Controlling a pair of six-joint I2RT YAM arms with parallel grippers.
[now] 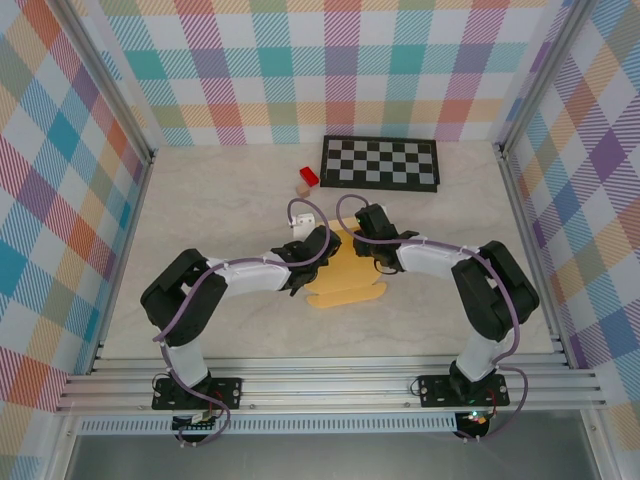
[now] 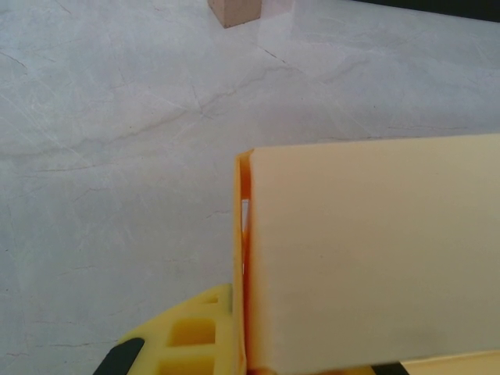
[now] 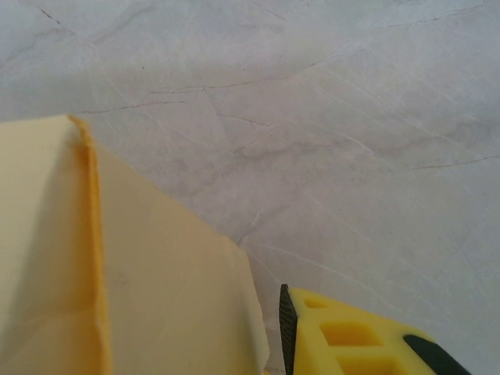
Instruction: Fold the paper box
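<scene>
Between the two sets of fingers, mid-table, lies the paper box (image 1: pixel 345 275), and it's only partway there. One panel stands up along a doubled crease, but the near flaps look flat and loose, so I'd say closing and tucking are left. The left gripper (image 1: pixel 322 248) pinches narrow on that creased edge. On the right gripper (image 1: pixel 368 245), one finger (image 3: pixel 351 344) sits just beside the card, its partner hidden, so the grip is unclear.

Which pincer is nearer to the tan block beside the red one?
Left, narrowly. The left pincer is at the left of the paper box, almost directly nearside of the tan block; the right pincer is farther to the right.
</scene>
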